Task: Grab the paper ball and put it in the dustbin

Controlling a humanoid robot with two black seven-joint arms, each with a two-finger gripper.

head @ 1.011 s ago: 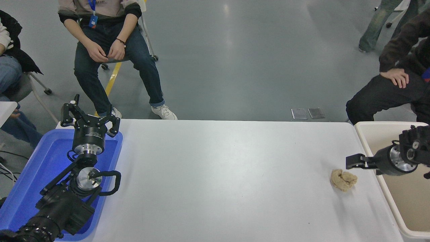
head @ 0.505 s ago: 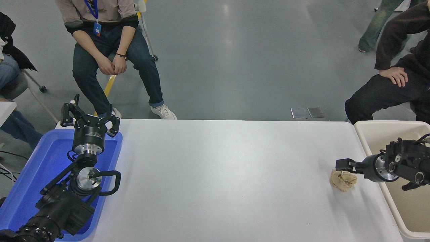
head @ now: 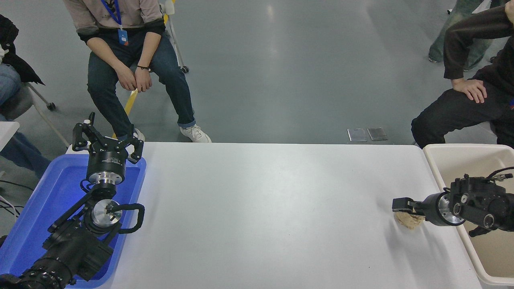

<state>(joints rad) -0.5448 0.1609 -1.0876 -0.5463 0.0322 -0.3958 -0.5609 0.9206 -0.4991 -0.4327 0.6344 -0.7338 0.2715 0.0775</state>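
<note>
Head view shows the paper ball [head: 408, 220], a crumpled tan-brown wad with rough folds, lying on the white worktop [head: 265, 208] near its right edge, just beside the cream dustbin [head: 437, 160]. My right hand [head: 402, 204] reaches in low over it, partly covering it, and I cannot tell how far its fingers are spread. My left hand [head: 107, 139] sits parked, fingers apart, over the blue tray [head: 40, 200].

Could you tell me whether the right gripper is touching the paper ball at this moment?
Cannot tell. In the head view the right gripper overlaps the paper ball from above, hiding its top, so neither contact nor a gap shows plainly.
</note>
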